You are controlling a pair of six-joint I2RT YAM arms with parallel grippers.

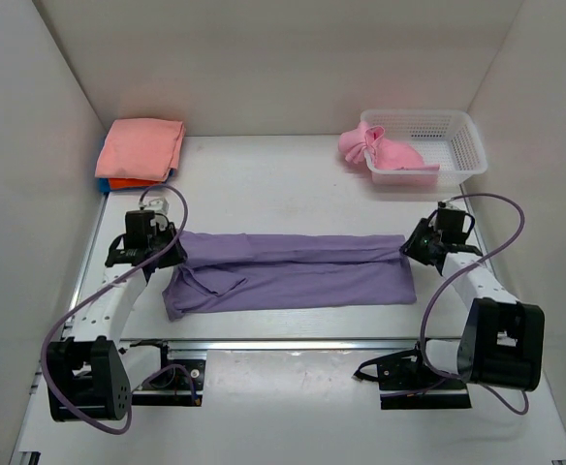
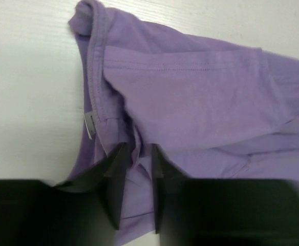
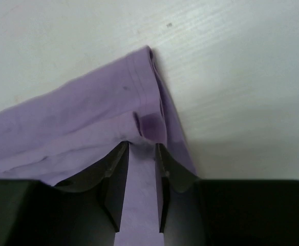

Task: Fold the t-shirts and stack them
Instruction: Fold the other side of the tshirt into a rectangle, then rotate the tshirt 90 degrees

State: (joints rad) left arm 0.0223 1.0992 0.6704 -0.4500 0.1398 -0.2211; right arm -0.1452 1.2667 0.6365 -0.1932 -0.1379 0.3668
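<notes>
The lavender-purple t-shirt (image 1: 293, 271) lies across the table's middle, folded lengthwise into a long band. My left gripper (image 1: 172, 242) is slightly open above its left end near the collar (image 2: 95, 77), no cloth pinched between the fingers (image 2: 120, 169). My right gripper (image 1: 406, 245) is slightly open at its right end, at the hem corner (image 3: 144, 87). A folded salmon-pink t-shirt (image 1: 141, 147) tops a stack at the back left, with orange (image 1: 126, 183) and blue (image 1: 102, 155) edges beneath. A light pink t-shirt (image 1: 380, 150) hangs crumpled in and over the basket.
The white plastic mesh basket (image 1: 457, 140) stands at the back right. White walls close in the left, back and right. A metal rail (image 1: 293, 344) runs along the near edge with the arm bases and purple cables.
</notes>
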